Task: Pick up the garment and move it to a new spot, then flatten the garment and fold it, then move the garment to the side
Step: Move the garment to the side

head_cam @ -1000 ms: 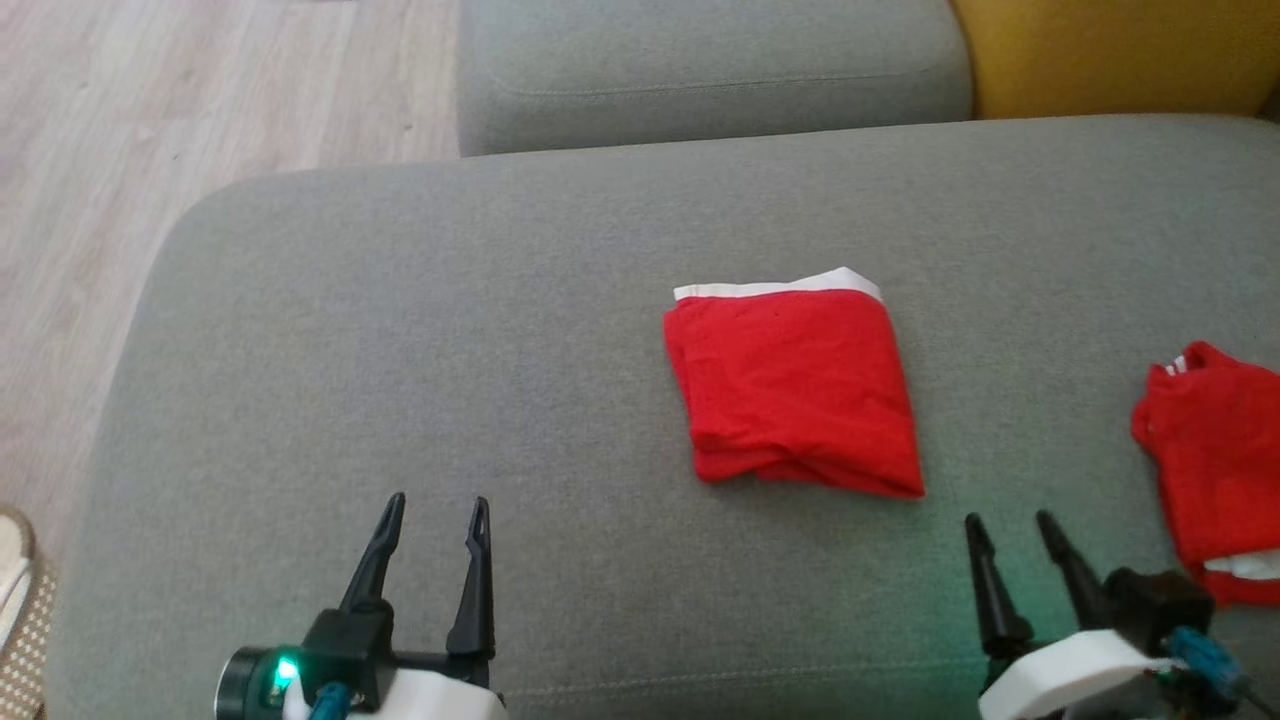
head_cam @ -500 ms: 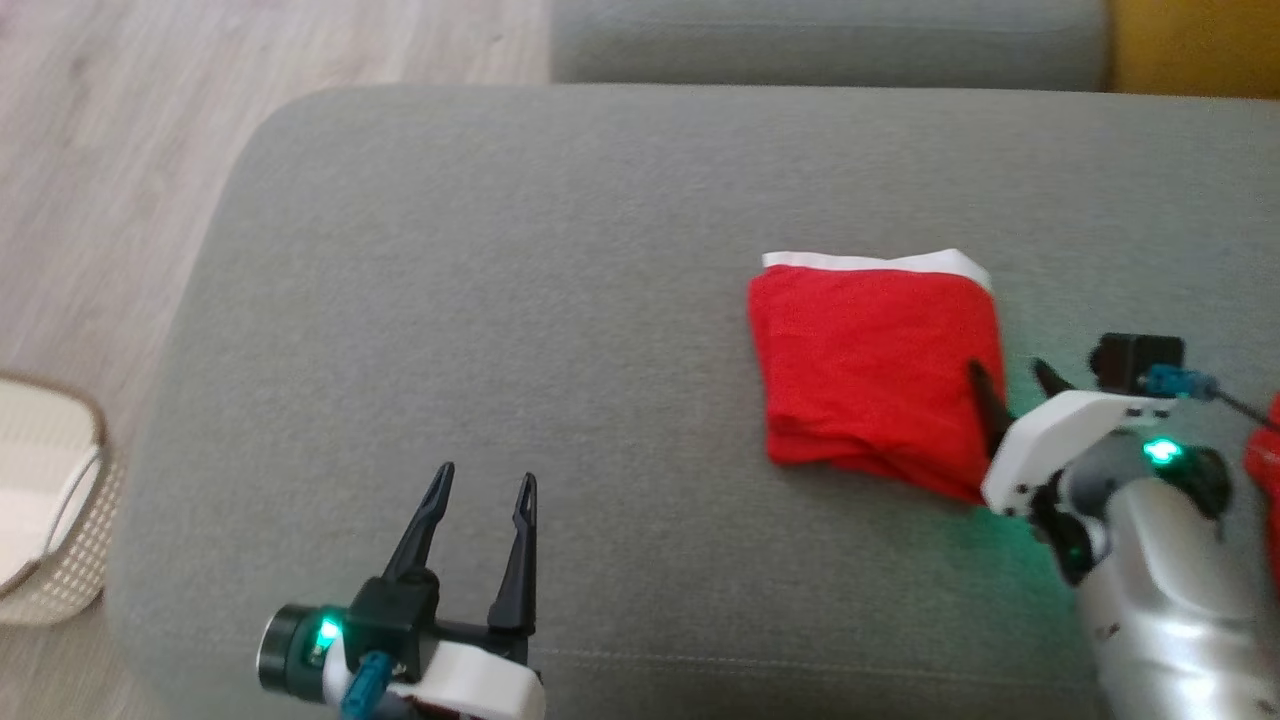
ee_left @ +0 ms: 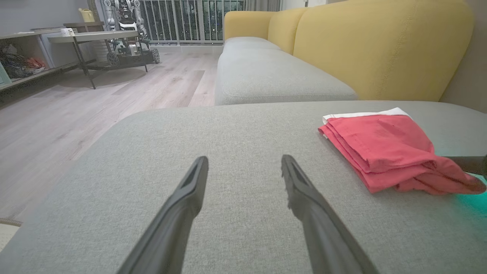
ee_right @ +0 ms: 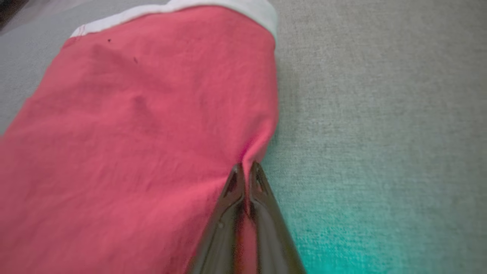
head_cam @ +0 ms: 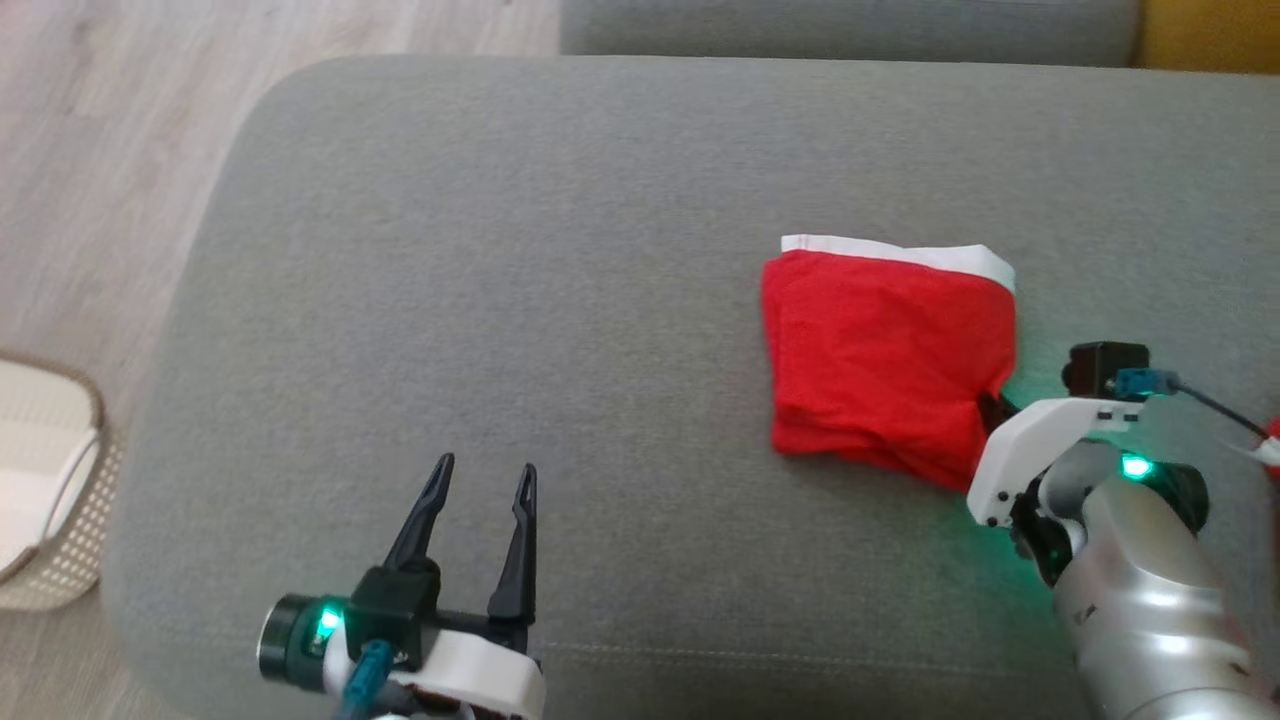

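Note:
The garment (head_cam: 885, 360) is a folded red cloth with a white band along its far edge, lying on the grey sofa cushion (head_cam: 500, 300). It appears at the right in the left wrist view (ee_left: 384, 146) and close up in the right wrist view (ee_right: 144, 125). My right gripper (head_cam: 988, 410) is at the garment's near right edge, its jaws pinched together on a fold of red cloth (ee_right: 246, 171). My left gripper (head_cam: 483, 478) hovers open over bare cushion, well to the left of the garment (ee_left: 243, 167).
A woven basket (head_cam: 45, 480) stands on the wooden floor (head_cam: 110, 150) left of the cushion. A second grey cushion (ee_left: 274, 76) and the yellow sofa back (ee_left: 376, 45) lie beyond. A sliver of another red cloth (head_cam: 1272, 432) peeks in at the right edge.
My right arm reached forward to the garment's near right edge and its jaws shut on the cloth. The head camera shifted, bringing the basket into view. My left gripper stayed open.

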### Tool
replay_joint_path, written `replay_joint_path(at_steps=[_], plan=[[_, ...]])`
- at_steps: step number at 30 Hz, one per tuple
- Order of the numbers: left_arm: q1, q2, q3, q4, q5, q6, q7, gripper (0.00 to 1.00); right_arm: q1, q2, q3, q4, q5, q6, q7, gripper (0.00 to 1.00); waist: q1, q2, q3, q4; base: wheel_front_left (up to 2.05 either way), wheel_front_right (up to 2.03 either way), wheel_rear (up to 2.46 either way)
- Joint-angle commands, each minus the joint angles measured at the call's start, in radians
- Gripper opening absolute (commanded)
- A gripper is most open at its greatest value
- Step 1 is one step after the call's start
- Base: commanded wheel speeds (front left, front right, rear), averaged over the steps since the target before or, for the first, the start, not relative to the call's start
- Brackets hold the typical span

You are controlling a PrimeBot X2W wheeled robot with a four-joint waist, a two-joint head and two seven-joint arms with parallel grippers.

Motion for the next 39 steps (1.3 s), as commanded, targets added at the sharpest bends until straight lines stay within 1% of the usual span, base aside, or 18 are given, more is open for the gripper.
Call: replay_joint_path(at_steps=[1, 6, 9, 13, 14, 15, 17, 18, 19, 24, 28, 30, 32, 36, 37, 38, 39], plan=[[-0.045, -0.008, 0.030, -0.032, 0.012, 0.001, -0.009, 1.00, -0.031, 0.009, 0.033, -0.009, 0.007, 0.000, -0.014, 0.00, 0.0000, 0.0000, -0.006, -0.021, 0.00, 0.00, 0.00], [-0.033, -0.007, 0.044, -0.036, 0.018, 0.000, -0.009, 1.00, -0.033, 0.009, 0.104, -0.022, 0.033, 0.000, -0.077, 0.00, 0.0000, 0.0000, -0.019, -0.098, 0.00, 0.00, 0.00], [-0.024, -0.007, 0.055, -0.042, 0.018, 0.002, -0.009, 1.00, -0.028, -0.011, 0.152, -0.052, 0.046, 0.000, -0.088, 0.00, 0.0000, 0.0000, -0.021, -0.162, 0.00, 0.00, 0.00], [-0.025, -0.007, 0.056, -0.041, 0.021, -0.005, -0.009, 1.00, -0.021, -0.075, 0.207, -0.111, 0.064, 0.000, -0.070, 0.00, 0.0000, 0.0000, -0.017, -0.240, 0.00, 0.00, 0.00], [-0.029, -0.007, 0.055, -0.043, 0.023, -0.007, -0.009, 1.00, -0.018, -0.097, 0.215, -0.130, 0.070, 0.000, -0.062, 0.00, 0.0000, 0.0000, -0.015, -0.253, 0.00, 0.00, 0.00], [-0.037, -0.008, 0.055, -0.047, 0.028, -0.008, -0.009, 1.00, -0.010, -0.142, 0.225, -0.171, 0.081, 0.000, -0.042, 0.00, 0.0000, 0.0000, -0.009, -0.277, 0.00, 0.00, 0.00], [-0.044, -0.007, 0.056, -0.050, 0.032, -0.009, -0.009, 1.00, 0.001, -0.184, 0.224, -0.216, 0.094, 0.000, -0.018, 0.00, 0.0000, 0.0000, -0.001, -0.297, 0.00, 0.00, 0.00], [-0.044, -0.007, 0.056, -0.050, 0.032, -0.009, -0.009, 1.00, 0.001, -0.184, 0.224, -0.216, 0.094, 0.000, -0.018, 0.00, 0.0000, 0.0000, -0.001, -0.297, 0.00, 0.00, 0.00], [-0.047, -0.007, 0.056, -0.051, 0.035, -0.010, -0.009, 1.00, 0.008, -0.204, 0.221, -0.240, 0.100, 0.000, -0.005, 0.00, 0.0000, 0.0000, 0.003, -0.304, 0.00, 0.00, 0.00], [-0.051, 0.000, 0.063, -0.057, 0.042, -0.014, -0.009, 1.00, 0.063, -0.295, 0.175, -0.374, 0.122, 0.000, 0.067, 0.00, 0.0000, 0.0000, 0.019, -0.325, 0.00, 0.00, 0.00], [-0.056, 0.002, 0.067, -0.060, 0.045, -0.017, -0.009, 1.00, 0.116, -0.346, 0.109, -0.470, 0.111, 0.000, 0.110, 0.00, 0.0000, 0.0000, 0.031, -0.329, 0.00, 0.00, 0.00], [-0.060, 0.002, 0.068, -0.061, 0.046, -0.019, -0.009, 1.00, 0.138, -0.352, 0.058, -0.512, 0.087, 0.000, 0.123, 0.00, 0.0000, 0.0000, 0.038, -0.328, 0.00, 0.00, 0.00], [-0.065, 0.002, 0.067, -0.062, 0.047, -0.022, -0.009, 1.00, 0.161, -0.351, 0.006, -0.553, 0.037, 0.000, 0.131, 0.00, 0.0000, 0.0000, 0.045, -0.325, 0.00, 0.00, 0.00], [-0.073, 0.003, 0.069, -0.066, 0.046, -0.029, -0.009, 1.00, 0.194, -0.317, -0.090, -0.624, -0.066, 0.000, 0.145, 0.00, 0.0000, 0.0000, 0.058, -0.321, 0.00, 0.00, 0.00], [-0.074, 0.004, 0.070, -0.067, 0.046, -0.030, -0.009, 1.00, 0.199, -0.303, -0.112, -0.642, -0.094, 0.000, 0.146, 0.24, 0.0000, 0.0000, 0.061, -0.321, 0.00, 0.00, 0.00], [-0.076, 0.004, 0.071, -0.066, 0.046, -0.031, -0.009, 1.00, 0.204, -0.286, -0.130, -0.658, -0.119, 0.000, 0.149, 0.59, 0.0000, 0.0000, 0.062, -0.320, 0.00, 0.00, 0.00], [-0.078, 0.004, 0.072, -0.064, 0.045, -0.033, -0.009, 1.00, 0.207, -0.270, -0.152, -0.674, -0.143, 0.000, 0.150, 1.00, 0.0000, 0.0000, 0.062, -0.320, 0.00, 0.00, 0.00]])
